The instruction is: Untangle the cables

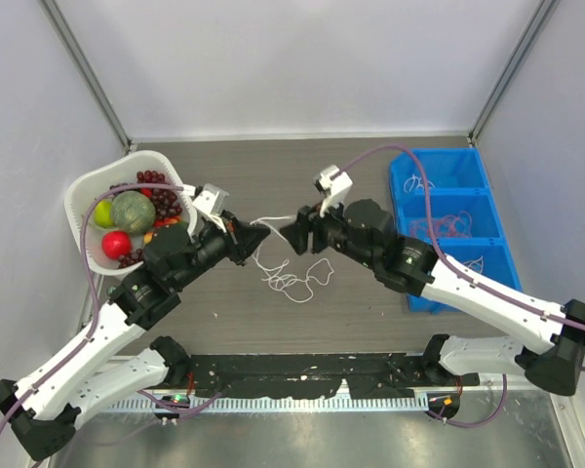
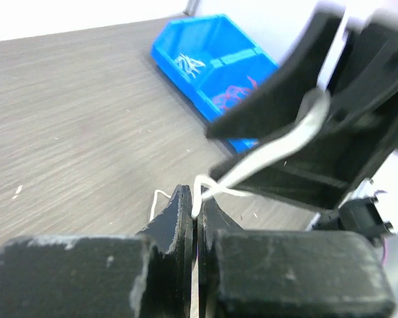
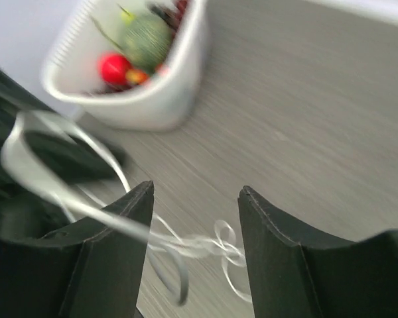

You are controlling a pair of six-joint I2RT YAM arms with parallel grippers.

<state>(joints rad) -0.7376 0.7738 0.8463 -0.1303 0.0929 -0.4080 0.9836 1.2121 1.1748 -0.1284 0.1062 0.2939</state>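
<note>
A thin white cable (image 1: 294, 280) lies in a loose tangle on the table between the arms. One strand rises from it to my left gripper (image 1: 260, 232). That gripper (image 2: 196, 195) is shut on the white cable (image 2: 278, 146), which runs on across the right gripper's fingers. My right gripper (image 1: 294, 235) faces the left one, close to it. In its wrist view it (image 3: 196, 193) is open, with the white cable (image 3: 205, 246) passing over its left finger and knotted below the jaws. Other red cables (image 1: 450, 225) and white cables (image 1: 415, 183) lie in the blue bin.
A blue three-part bin (image 1: 495, 210) stands at the right and also shows in the left wrist view (image 2: 252, 50). A white basket (image 1: 78, 195) of toy fruit stands at the left, near the left arm, and shows in the right wrist view (image 3: 159, 106).
</note>
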